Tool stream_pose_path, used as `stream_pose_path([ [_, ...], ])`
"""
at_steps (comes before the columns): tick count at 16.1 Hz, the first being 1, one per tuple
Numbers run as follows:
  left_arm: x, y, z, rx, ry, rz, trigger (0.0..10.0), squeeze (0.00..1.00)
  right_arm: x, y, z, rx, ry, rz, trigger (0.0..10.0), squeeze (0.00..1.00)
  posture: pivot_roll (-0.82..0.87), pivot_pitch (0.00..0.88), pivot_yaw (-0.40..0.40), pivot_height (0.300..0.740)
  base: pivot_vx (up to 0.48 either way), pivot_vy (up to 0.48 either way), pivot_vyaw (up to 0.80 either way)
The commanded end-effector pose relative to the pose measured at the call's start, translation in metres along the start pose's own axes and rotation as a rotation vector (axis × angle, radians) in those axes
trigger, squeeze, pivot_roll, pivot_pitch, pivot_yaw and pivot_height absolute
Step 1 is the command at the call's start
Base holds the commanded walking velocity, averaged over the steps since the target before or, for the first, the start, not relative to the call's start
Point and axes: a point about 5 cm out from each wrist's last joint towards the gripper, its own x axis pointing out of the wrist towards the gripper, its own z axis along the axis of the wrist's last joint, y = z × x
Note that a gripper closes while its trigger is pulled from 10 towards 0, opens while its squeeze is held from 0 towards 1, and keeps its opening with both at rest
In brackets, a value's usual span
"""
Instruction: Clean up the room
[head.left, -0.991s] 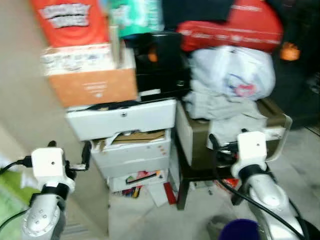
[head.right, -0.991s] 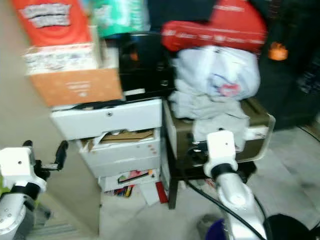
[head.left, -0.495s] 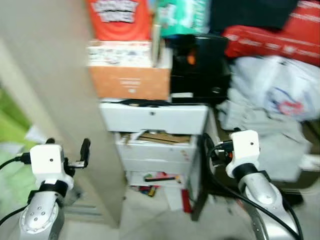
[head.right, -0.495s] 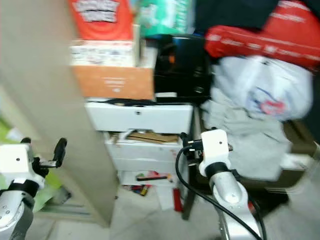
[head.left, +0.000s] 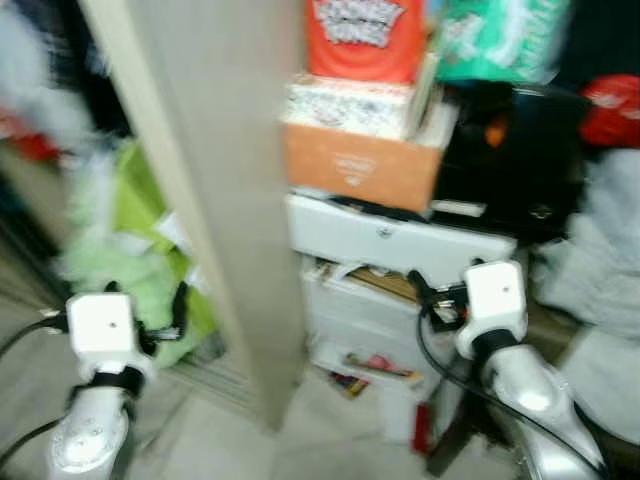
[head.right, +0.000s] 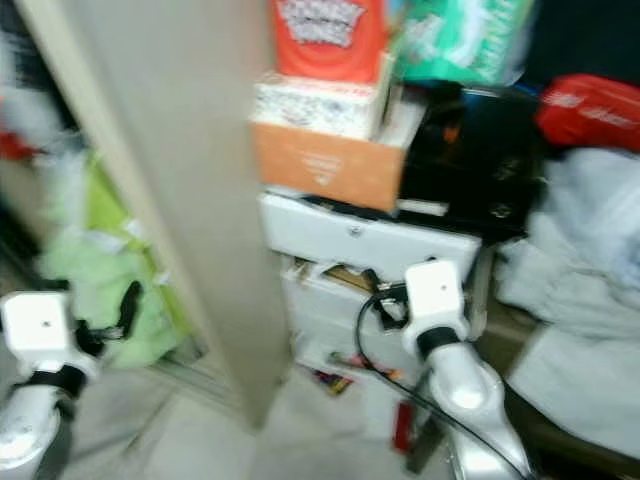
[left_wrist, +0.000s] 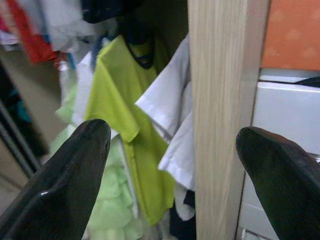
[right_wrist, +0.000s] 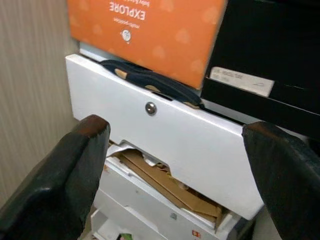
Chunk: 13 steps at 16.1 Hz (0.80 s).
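Cluttered storage corner, head views blurred. A tall wooden panel (head.left: 215, 180) splits the scene: hanging clothes on my left of it, including a lime-green shirt (left_wrist: 127, 125) and a white garment (left_wrist: 170, 135); on my right a white drawer unit (head.left: 395, 275) with an orange box (right_wrist: 150, 35) on top and a black box (head.right: 480, 160) beside that. Top drawer (right_wrist: 165, 135) sits ajar with a dark strap (right_wrist: 150, 82) caught over its front edge; the drawer below it spills brown cardboard (right_wrist: 160, 182). Small items lie on the floor (head.left: 350, 385) at the foot of the unit.

Left gripper (left_wrist: 172, 150): fingers spread wide, holding nothing, aimed at the panel edge and the clothes. Right gripper (right_wrist: 175, 150): fingers spread wide, empty, facing the top drawer front, near but not touching.

Step, as I judge it: scanning and choosing a target, no pick started. Nothing tidied yet.

Next move calls for turning further left, away from the drawers, then committing to one target. Likely something further left, not in the drawers.
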Motion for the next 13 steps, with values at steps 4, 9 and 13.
stream_pose_path([
  [4, 0.0011, 0.0033, 0.0022, 0.019, -0.007, 0.015, 10.0, 0.0, 0.0029, 0.0033, 0.0013, 0.005, -0.005, 0.018, 10.0, 0.0, -0.16, 0.0, 0.01, 0.74, 0.0, 0.0, 0.8],
  [9, 0.0033, 0.0057, 0.002, 0.04, -0.011, 0.051, 10.0, 0.0, 0.0048, 0.0065, 0.0024, 0.002, -0.014, 0.035, 10.0, 0.0, -0.16, 0.0, 0.01, 0.74, 0.0, 0.0, 0.8],
  [13, 0.0044, 0.006, 0.0019, 0.041, -0.012, 0.055, 10.0, 0.0, 0.0063, 0.0067, 0.0016, 0.006, -0.01, 0.035, 10.0, 0.0, -0.15, 0.0, 0.008, 0.74, 0.0, 0.0, 0.8],
])
